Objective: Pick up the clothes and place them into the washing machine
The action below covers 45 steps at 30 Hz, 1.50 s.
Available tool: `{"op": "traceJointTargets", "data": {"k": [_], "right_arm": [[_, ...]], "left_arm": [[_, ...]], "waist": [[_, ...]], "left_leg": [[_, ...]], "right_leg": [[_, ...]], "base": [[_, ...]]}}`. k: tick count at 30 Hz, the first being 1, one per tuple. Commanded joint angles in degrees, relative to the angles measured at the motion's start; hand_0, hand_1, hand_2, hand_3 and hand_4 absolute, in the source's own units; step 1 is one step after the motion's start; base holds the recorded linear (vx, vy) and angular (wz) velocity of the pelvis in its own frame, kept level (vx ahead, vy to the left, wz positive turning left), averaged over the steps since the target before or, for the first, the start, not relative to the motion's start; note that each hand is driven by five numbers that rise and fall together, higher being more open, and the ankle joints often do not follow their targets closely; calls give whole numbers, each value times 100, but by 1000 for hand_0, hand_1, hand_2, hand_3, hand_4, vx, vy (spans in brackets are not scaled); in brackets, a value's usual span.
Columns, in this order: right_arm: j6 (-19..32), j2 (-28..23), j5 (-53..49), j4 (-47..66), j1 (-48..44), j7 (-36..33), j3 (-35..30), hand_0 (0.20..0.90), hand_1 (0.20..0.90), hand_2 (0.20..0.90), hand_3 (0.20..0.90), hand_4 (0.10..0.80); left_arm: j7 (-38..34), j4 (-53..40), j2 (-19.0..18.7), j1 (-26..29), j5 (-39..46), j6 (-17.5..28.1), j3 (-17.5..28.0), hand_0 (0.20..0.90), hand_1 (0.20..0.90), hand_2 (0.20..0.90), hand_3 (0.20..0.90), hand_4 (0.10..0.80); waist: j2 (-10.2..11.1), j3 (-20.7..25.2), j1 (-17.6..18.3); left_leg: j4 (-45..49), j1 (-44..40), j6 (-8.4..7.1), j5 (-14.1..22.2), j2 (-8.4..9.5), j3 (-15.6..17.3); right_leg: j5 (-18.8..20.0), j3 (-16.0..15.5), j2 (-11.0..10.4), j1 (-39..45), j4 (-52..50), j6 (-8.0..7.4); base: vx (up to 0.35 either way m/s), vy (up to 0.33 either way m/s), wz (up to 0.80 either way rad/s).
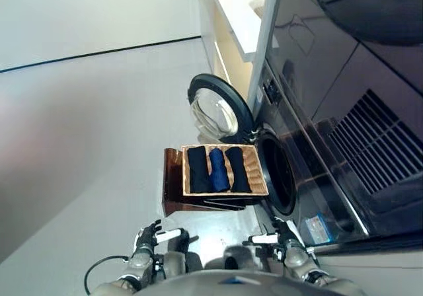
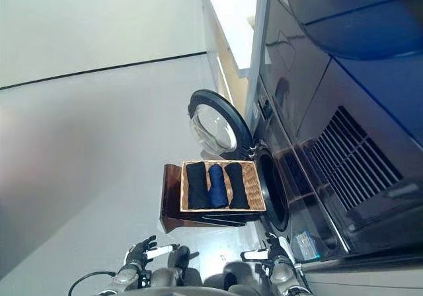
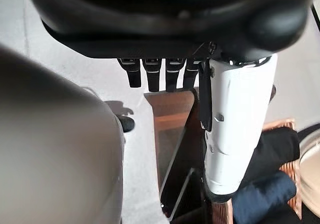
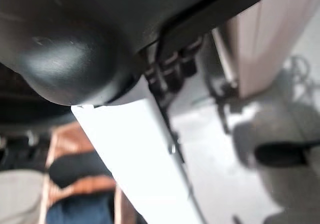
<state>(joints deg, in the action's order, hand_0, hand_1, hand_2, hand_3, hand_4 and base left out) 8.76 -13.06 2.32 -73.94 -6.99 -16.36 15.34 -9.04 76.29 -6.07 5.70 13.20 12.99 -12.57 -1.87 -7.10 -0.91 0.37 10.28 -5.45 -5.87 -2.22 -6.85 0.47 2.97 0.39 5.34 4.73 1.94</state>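
Note:
A shallow wicker basket (image 1: 254, 172) rests on a low dark brown box (image 1: 173, 184) beside the washing machine. It holds rolled clothes: a black roll (image 1: 197, 169), a blue roll (image 1: 219, 170) and another black roll (image 1: 238, 169). The machine's round door (image 1: 215, 111) stands open beside the dark drum opening (image 1: 277, 174). My left hand (image 1: 149, 238) and right hand (image 1: 283, 235) hang low in front of the box, both open and empty, apart from the basket. The left wrist view shows the blue roll (image 3: 265, 194) and the box (image 3: 172, 119) past the thumb.
The washing machine's dark front panel with a vent grille (image 1: 377, 144) runs along the right. A white cabinet (image 1: 234, 18) stands behind the machine. Light grey floor (image 1: 86, 124) stretches to the left of the box.

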Motion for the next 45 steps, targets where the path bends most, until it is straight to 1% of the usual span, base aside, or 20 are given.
{"op": "traceJointTargets", "data": {"k": [1, 2, 3, 4, 10, 13, 15, 16, 17, 18, 19, 20, 22, 23, 25, 27, 31, 35, 40, 45], "right_arm": [[216, -330, -161, -18, -326, -228, -134, 900, 900, 900, 900, 800], [216, -330, -161, -18, -324, -227, -134, 900, 900, 900, 900, 800], [209, -291, -215, -29, -330, -200, -185, 900, 900, 900, 900, 800], [197, -262, -250, -86, -327, -158, -217, 900, 900, 900, 900, 800], [157, -149, -373, -156, -310, -46, -390, 900, 900, 900, 900, 800], [160, -123, -521, -137, -363, -1, -497, 900, 900, 900, 900, 800], [173, -113, -596, -89, -471, 27, -503, 900, 900, 900, 900, 800], [173, -113, -597, -89, -474, 27, -503, 900, 900, 900, 900, 800], [171, -131, -600, 2, -584, -17, -493, 900, 900, 900, 900, 800], [164, -143, -603, 53, -618, -24, -523, 900, 900, 900, 900, 800], [156, -170, -591, 62, -616, -35, -531, 900, 900, 900, 900, 800], [155, -191, -621, 84, -653, -56, -521, 900, 900, 900, 900, 800], [148, -264, -679, 110, -833, -117, -504, 900, 900, 900, 900, 800], [147, -299, -706, 133, -919, -141, -488, 900, 900, 900, 900, 800], [148, -382, -695, 163, -1051, -202, -466, 900, 900, 900, 900, 800], [135, -499, -720, 151, -1281, -302, -421, 900, 900, 900, 900, 800], [171, -744, -888, 217, -1644, -480, -442, 900, 900, 900, 900, 800], [187, -991, -976, 267, -2071, -664, -366, 900, 900, 900, 900, 800], [178, -1280, -953, 214, -2548, -823, -306, 900, 900, 900, 900, 800], [176, -1454, -919, 103, -2989, -891, -115, 900, 900, 900, 900, 800]], "left_arm": [[-188, -64, -194, 111, -110, 219, -275, 900, 900, 900, 900, 800], [-189, -65, -194, 109, -111, 219, -276, 900, 900, 900, 900, 800], [-185, -66, -205, 151, -122, 219, -297, 900, 900, 900, 900, 800], [-166, -89, -227, 202, -167, 212, -306, 900, 900, 900, 900, 800], [-42, -61, -333, 204, -267, 159, -239, 900, 900, 900, 900, 800], [22, -64, -445, 184, -311, 116, -189, 900, 900, 900, 900, 800], [62, -58, -525, 205, -332, 107, -172, 900, 900, 900, 900, 800], [63, -57, -526, 208, -332, 107, -170, 900, 900, 900, 900, 800], [70, -17, -620, 213, -394, 84, -154, 900, 900, 900, 900, 800], [44, 19, -665, 179, -435, 81, -120, 900, 900, 900, 900, 800], [-13, 26, -686, 169, -483, 76, -78, 900, 900, 900, 900, 800], [-58, 39, -710, 168, -477, 94, -49, 900, 900, 900, 900, 800], [-167, 18, -767, 252, -376, 124, 3, 900, 900, 900, 900, 800], [-207, 12, -752, 294, -312, 136, 3, 900, 900, 900, 900, 800], [-212, -38, -648, 357, -165, 184, -74, 900, 900, 900, 900, 800], [-251, -208, -542, 485, -72, 247, -287, 900, 900, 900, 900, 800], [-355, -506, -406, 554, 102, 362, -506, 900, 900, 900, 900, 800], [-397, -533, -401, 550, 202, 401, -572, 900, 900, 900, 900, 800], [-455, -472, -401, 460, 288, 431, -551, 900, 900, 900, 900, 800], [-526, -695, -394, 456, 405, 510, -594, 900, 900, 900, 900, 800]], "waist": [[-50, 310, -173], [-47, 305, -176], [-25, 358, -132], [11, 461, -131], [224, 704, -165], [254, 630, -220], [226, 412, -215], [227, 408, -215], [186, 245, -195], [192, 233, -203], [248, 250, -217], [276, 256, -188], [297, 209, -202], [310, 173, -231], [307, 142, -264], [238, 2, -256], [137, -315, -300], [50, -622, -387], [3, -750, -496], [-5, -902, -610]], "left_leg": [[-185, 90, 135, -378, 41, -27], [-193, 77, 136, -378, 41, -23], [-243, -13, 152, -340, 31, 87], [-287, -140, 209, -264, 72, 143], [-123, -227, 409, 108, 305, 354], [107, -219, 561, 313, 386, 438], [192, -279, 626, 369, 371, 469], [197, -277, 626, 372, 373, 469], [222, -335, 635, 396, 359, 448], [181, -391, 617, 415, 370, 460], [143, -427, 583, 465, 433, 481], [96, -464, 566, 472, 458, 443], [-105, -478, 539, 392, 409, 369], [-189, -445, 509, 324, 390, 372], [-377, -338, 460, 220, 388, 357], [-417, -125, 427, 142, 401, 295], [-308, 304, 401, 90, 432, 183], [67, 788, 377, 133, 460, 190], [212, 1038, 347, 176, 457, 263], [410, 1314, 342, 246, 489, 349]], "right_leg": [[-78, 252, -147, 48, 3, -536], [-80, 255, -149, 56, 4, -536], [-98, 237, -232, 80, 10, -583], [-150, 225, -354, 132, 8, -642], [-272, 245, -749, 110, -319, -901], [-292, 218, -749, -252, -1262, -975], [-101, 3, -664, -693, -1864, -1021], [-108, 4, -665, -700, -1878, -1021], [5, -425, -653, -1075, -2058, -960], [-2, -703, -701, -1180, -1825, -888], [80, -974, -820, -1100, -1333, -859], [168, -907, -850, -1034, -1072, -827], [275, -643, -816, -1051, -880, -846], [315, -673, -844, -1054, -746, -862], [373, -869, -913, -1066, -550, -890], [402, -946, -927, -1229, -508, -877], [440, -1084, -976, -1501, -487, -857], [524, -1128, -1029, -1792, -486, -845], [544, -1143, -1052, -1917, -426, -856], [519, -1153, -1078, -2039, -451, -873]], "base": [[92, 99, -70], [101, 120, -65], [130, 169, -40], [196, 232, -18], [142, 164, 0], [64, 131, -9], [-16, 95, -17], [-34, 102, -27], [19, 80, -33], [64, 66, -35], [122, -18, -27], [121, -56, -16], [38, -65, 0], [-41, -59, 26], [-68, -50, 30], [-115, -41, 26], [-78, -27, 29], [-56, -9, 6], [36, 13, 5], [28, 24, -3]]}}
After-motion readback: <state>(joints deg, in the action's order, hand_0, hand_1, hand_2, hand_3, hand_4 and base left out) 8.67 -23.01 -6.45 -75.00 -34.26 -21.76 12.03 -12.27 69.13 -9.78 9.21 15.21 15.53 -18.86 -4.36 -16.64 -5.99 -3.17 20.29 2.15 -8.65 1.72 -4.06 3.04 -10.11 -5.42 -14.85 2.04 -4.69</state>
